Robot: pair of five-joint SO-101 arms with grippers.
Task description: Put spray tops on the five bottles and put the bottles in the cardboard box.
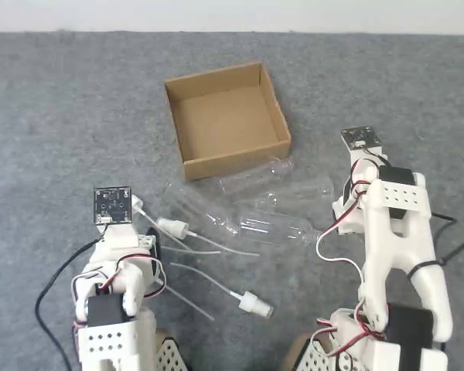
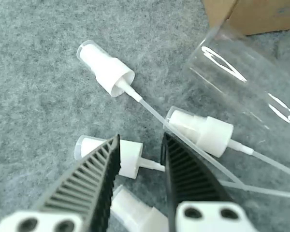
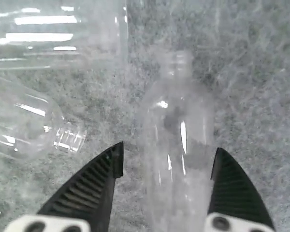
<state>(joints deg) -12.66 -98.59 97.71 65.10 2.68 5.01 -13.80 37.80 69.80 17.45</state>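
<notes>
The right claw (image 3: 167, 147) is partly open around a clear plastic bottle (image 3: 176, 116) lying on the grey carpet (image 3: 261, 72), neck pointing away. The left claw (image 2: 140, 137), open too, hangs over a white spray top (image 2: 129, 157).

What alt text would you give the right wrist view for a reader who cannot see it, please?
The right gripper is open, its two black fingers framing a clear bottle without a spray top, lying on grey carpet. Two more clear bottles lie beside it.
</notes>
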